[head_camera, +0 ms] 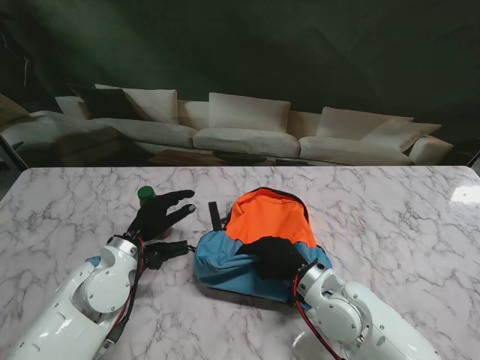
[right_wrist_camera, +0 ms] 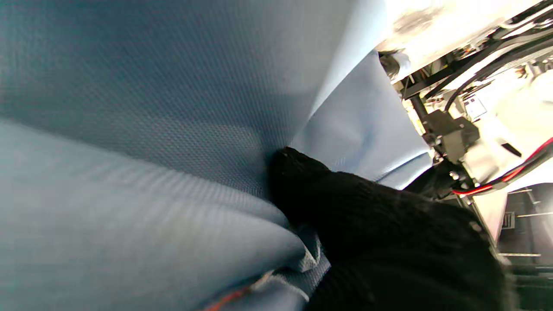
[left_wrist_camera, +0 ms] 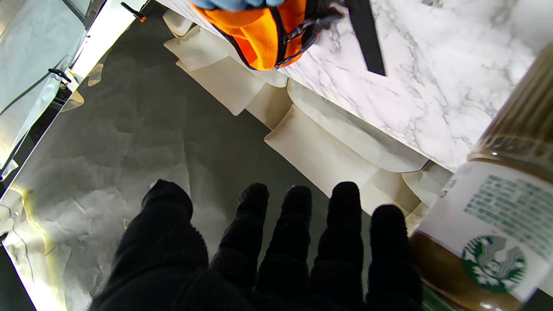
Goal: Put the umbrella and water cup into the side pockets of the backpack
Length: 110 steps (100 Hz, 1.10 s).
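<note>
Lying on one backpack (head_camera: 259, 247), right hand (head_camera: 276, 256) grip unclear; left hand (head_camera: 159, 214) spread empty beside one cup (head_camera: 146, 194).

Backpack (head_camera: 259, 244) mid-table, water cup (head_camera: 146, 194) well to its left.

the table (head_camera: 390, 210) is veined in grey on white marble. the backpack (head_camera: 259, 240) is coloured orange above and blue below, with black trim. both hands are gloved in black. the cup (left_wrist_camera: 488, 224) is filled with brown, labelled white with a green emblem and capped green. the sofa (head_camera: 240, 131) is cream.
</note>
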Available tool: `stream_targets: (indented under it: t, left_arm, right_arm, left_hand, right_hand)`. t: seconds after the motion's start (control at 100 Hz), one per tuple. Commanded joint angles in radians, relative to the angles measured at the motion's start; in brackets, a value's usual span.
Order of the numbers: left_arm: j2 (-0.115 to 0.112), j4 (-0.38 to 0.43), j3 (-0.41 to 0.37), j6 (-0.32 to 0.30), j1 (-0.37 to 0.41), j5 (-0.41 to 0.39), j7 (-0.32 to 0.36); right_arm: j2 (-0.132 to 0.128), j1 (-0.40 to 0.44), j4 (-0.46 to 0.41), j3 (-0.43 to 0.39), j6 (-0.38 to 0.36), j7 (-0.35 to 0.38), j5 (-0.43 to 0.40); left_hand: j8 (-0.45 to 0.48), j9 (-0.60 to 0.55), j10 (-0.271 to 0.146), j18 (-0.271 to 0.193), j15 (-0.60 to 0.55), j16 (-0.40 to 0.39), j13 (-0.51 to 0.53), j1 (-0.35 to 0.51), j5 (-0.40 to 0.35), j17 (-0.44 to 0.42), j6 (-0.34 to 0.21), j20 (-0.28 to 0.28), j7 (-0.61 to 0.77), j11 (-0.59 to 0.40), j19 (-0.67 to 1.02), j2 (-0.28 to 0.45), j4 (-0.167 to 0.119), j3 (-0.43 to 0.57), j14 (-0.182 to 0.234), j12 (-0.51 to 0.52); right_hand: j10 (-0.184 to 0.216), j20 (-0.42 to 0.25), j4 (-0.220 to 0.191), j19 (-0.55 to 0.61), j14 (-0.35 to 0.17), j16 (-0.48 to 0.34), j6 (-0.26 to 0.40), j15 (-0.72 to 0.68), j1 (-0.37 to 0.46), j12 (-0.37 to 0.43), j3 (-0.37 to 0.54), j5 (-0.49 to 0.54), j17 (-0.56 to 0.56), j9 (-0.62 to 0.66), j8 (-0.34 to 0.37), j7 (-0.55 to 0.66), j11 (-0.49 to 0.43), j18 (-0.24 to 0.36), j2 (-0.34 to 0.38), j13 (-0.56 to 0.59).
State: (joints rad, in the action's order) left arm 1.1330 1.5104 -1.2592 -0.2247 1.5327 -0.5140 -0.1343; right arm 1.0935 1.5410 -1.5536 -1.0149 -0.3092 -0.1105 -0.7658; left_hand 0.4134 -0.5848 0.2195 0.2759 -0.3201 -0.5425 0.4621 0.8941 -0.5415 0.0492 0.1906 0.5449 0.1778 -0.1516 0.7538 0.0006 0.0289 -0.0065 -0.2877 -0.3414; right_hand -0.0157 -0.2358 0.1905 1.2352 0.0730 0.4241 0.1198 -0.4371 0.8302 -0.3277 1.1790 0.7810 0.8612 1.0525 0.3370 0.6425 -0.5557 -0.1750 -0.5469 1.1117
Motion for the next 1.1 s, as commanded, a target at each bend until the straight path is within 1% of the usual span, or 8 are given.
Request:
stream_targets:
  t: [0.0,0.16,0.22,0.28,0.35,0.42,0.67,1.09]
  left_arm:
    - [-0.001,0.002,0.004,0.005,-0.003,-0.003,0.017]
    - [-0.001,-0.001,0.006,0.004,-0.005,-0.005,0.018]
    - [-0.001,-0.001,0.006,0.005,-0.006,-0.005,0.018]
    - [-0.001,-0.002,0.007,0.005,-0.006,-0.005,0.019]
    - [-0.002,-0.003,0.008,0.004,-0.008,-0.006,0.020]
    - [-0.002,-0.004,0.009,0.004,-0.009,-0.006,0.021]
    - [-0.002,-0.007,0.010,0.003,-0.011,-0.009,0.018]
    - [-0.001,-0.011,0.011,0.000,-0.013,-0.008,0.016]
  right_arm:
    - [-0.005,0.011,0.001,0.003,0.007,0.010,0.004]
    - [-0.015,0.037,0.013,-0.008,-0.029,0.040,-0.001]
    - [-0.024,0.042,0.013,-0.013,-0.047,0.077,-0.005]
    - [-0.039,0.042,0.008,-0.019,-0.062,0.129,-0.040]
    - [-0.052,0.043,0.001,-0.030,-0.084,0.170,-0.066]
    - [-0.057,0.047,-0.009,-0.040,-0.092,0.199,-0.066]
    - [-0.056,0.073,-0.055,-0.103,-0.149,0.176,-0.102]
    - [-0.031,0.152,-0.164,-0.266,-0.162,0.054,-0.132]
  left_hand:
    - [0.001,-0.017,-0.014,0.019,0.011,-0.005,0.013,0.014,0.008,-0.011,-0.003,0.014,-0.011,-0.019,-0.029,0.039,-0.020,-0.023,0.001,-0.010]
    - [0.002,-0.017,-0.015,0.018,0.011,-0.004,0.013,0.013,0.008,-0.010,-0.005,0.013,-0.011,-0.019,-0.028,0.039,-0.020,-0.024,0.002,-0.010]
    - [0.002,-0.018,-0.015,0.019,0.011,-0.004,0.012,0.013,0.008,-0.010,-0.004,0.013,-0.011,-0.019,-0.028,0.039,-0.020,-0.023,0.002,-0.010]
    - [0.002,-0.017,-0.015,0.019,0.011,-0.004,0.012,0.014,0.009,-0.010,-0.004,0.013,-0.011,-0.019,-0.028,0.039,-0.020,-0.023,0.002,-0.010]
    - [0.002,-0.017,-0.016,0.019,0.011,-0.004,0.012,0.013,0.009,-0.010,-0.005,0.013,-0.011,-0.019,-0.028,0.039,-0.020,-0.023,0.002,-0.010]
    - [0.002,-0.017,-0.016,0.018,0.011,-0.004,0.013,0.013,0.009,-0.010,-0.004,0.013,-0.011,-0.019,-0.028,0.038,-0.020,-0.023,0.002,-0.010]
    - [0.002,-0.017,-0.017,0.020,0.011,-0.004,0.014,0.014,0.009,-0.009,-0.004,0.013,-0.011,-0.020,-0.027,0.037,-0.020,-0.023,0.003,-0.010]
    - [0.002,-0.018,-0.016,0.019,0.011,-0.004,0.013,0.015,0.007,-0.010,-0.004,0.013,-0.010,-0.020,-0.026,0.038,-0.021,-0.023,0.002,-0.010]
  right_hand:
    - [0.080,-0.044,-0.032,0.050,-0.056,0.027,0.105,-0.044,0.053,-0.030,0.114,0.104,0.011,0.005,0.075,0.159,-0.052,0.135,0.078,0.044]
    - [0.100,-0.062,-0.048,0.009,-0.072,0.018,0.126,-0.003,0.047,-0.032,0.094,0.075,-0.046,-0.043,0.088,0.178,-0.044,0.118,0.107,-0.001]
    - [0.114,-0.090,-0.076,-0.092,-0.106,-0.030,0.145,0.098,0.026,-0.002,0.019,0.014,-0.220,-0.165,0.117,0.186,0.006,0.028,0.152,-0.126]
    - [0.059,-0.127,-0.089,-0.172,-0.086,-0.073,0.205,0.165,-0.012,0.033,-0.093,-0.146,-0.425,-0.372,0.163,0.162,0.063,-0.060,0.177,-0.294]
    - [0.007,-0.120,-0.050,-0.258,-0.029,-0.131,0.202,0.218,-0.200,0.050,-0.193,-0.321,-0.595,-0.562,0.121,0.115,0.090,-0.095,0.133,-0.463]
    - [-0.036,-0.088,-0.101,-0.318,0.003,-0.184,0.096,0.254,-0.387,0.061,-0.235,-0.439,-0.678,-0.692,0.103,0.008,0.106,-0.100,0.092,-0.571]
    - [-0.066,-0.039,-0.084,-0.375,0.025,-0.232,-0.045,0.263,-0.609,0.080,-0.554,-0.580,-0.729,-0.807,0.017,-0.172,0.109,-0.106,0.080,-0.650]
    - [-0.057,-0.046,-0.103,-0.373,0.022,-0.225,-0.037,0.261,-0.655,0.083,-0.553,-0.528,-0.713,-0.744,0.022,-0.178,0.117,-0.115,0.136,-0.622]
